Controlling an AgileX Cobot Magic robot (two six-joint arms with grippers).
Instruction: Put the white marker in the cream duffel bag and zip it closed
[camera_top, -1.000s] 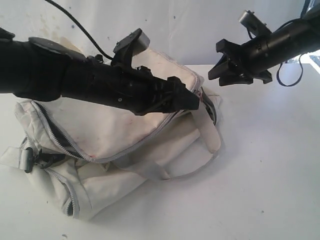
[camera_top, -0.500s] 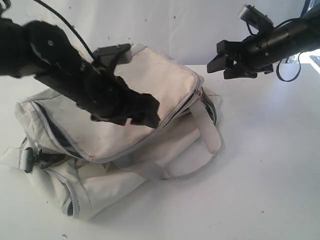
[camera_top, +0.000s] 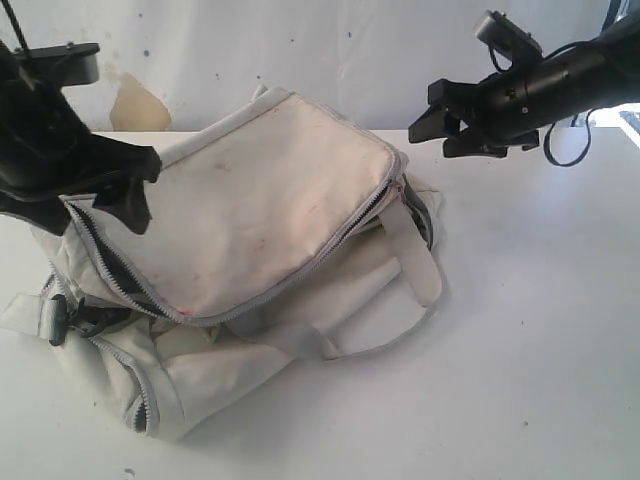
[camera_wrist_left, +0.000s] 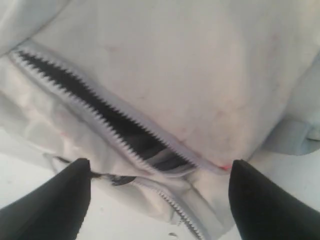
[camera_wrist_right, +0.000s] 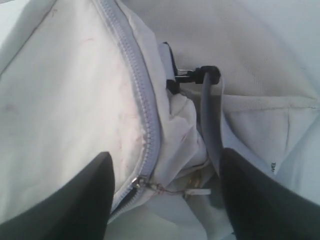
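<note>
Left jaws and right jaws both gape empty; we've got the cream duffel bag (camera_top: 260, 200) near the desk's (camera_top: 540, 330) left edge, zipper (camera_wrist_left: 100, 120) part-undone.

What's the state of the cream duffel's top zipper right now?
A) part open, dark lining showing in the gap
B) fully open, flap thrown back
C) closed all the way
A: the cream duffel bag has a gap at one end of its zipper with dark lining showing, and the other end is part open too.
</note>
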